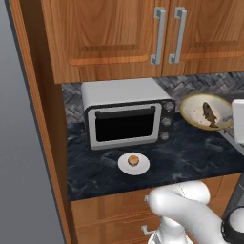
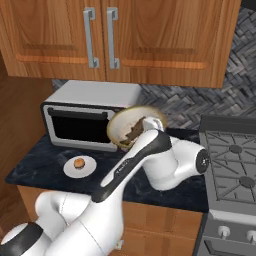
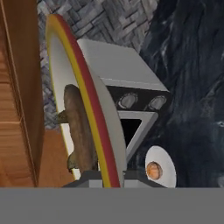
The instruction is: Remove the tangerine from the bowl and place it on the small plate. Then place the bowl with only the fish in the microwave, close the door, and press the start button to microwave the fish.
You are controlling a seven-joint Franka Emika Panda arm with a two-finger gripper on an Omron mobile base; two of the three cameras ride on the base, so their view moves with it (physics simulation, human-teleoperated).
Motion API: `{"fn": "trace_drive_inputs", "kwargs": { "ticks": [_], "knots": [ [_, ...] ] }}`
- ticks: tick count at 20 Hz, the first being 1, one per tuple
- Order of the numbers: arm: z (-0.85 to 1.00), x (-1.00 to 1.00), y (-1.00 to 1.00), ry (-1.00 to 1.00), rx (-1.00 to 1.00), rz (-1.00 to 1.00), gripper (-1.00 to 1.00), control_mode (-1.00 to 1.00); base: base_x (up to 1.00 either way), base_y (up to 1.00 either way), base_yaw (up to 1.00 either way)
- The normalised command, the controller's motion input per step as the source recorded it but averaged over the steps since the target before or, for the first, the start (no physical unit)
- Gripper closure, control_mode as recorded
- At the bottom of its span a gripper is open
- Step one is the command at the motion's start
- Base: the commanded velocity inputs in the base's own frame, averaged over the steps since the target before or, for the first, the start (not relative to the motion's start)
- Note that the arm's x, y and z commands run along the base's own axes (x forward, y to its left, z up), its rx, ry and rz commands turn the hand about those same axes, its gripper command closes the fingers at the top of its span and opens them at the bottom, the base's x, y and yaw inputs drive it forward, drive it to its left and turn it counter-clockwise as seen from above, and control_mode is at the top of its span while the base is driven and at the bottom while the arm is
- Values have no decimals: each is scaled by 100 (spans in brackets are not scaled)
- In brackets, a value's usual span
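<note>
The cream-tan bowl [image 1: 196, 112] [image 2: 120, 129] hangs in the air above the counter, roughly level, its yellow rim [image 3: 89, 105] running up the hand view. The dark-brown fish [image 1: 208, 114] [image 2: 134, 133] [image 3: 78, 127] lies against its inside. My gripper [image 3: 109, 180] is shut on the bowl's rim at the bottom of the hand view. The tangerine [image 1: 134, 160] [image 2: 78, 163] [image 3: 153, 170] sits on the small white plate [image 1: 142, 167] [image 2: 87, 170] [image 3: 164, 157] on the counter, in front of the toaster oven. The microwave and its door are out of view.
A silver toaster oven [image 1: 126, 114] [image 2: 85, 120] [image 3: 124, 72] with knobs stands at the back of the dark counter [image 1: 190, 157]. Wooden cabinets [image 1: 143, 33] hang overhead, close above the bowl. A stove [image 2: 232, 170] sits to the right.
</note>
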Motion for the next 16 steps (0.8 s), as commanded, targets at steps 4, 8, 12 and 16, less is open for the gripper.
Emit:
{"fn": "trace_drive_inputs", "kwargs": {
  "ticks": [4, 8, 12, 16],
  "knots": [
    [-5, -4, 100, 8, -27, 5, 100, -100, 0, 0, 0],
    [-19, -4, 40, 8, -13, 4, 100, -100, 0, 0, 0],
    [-2, -26, 0, -7, -1, 0, 100, 100, -48, 0, -3],
    [0, 0, 0, 0, 0, 0, 100, 100, -100, -18, 4]
  ]
}}
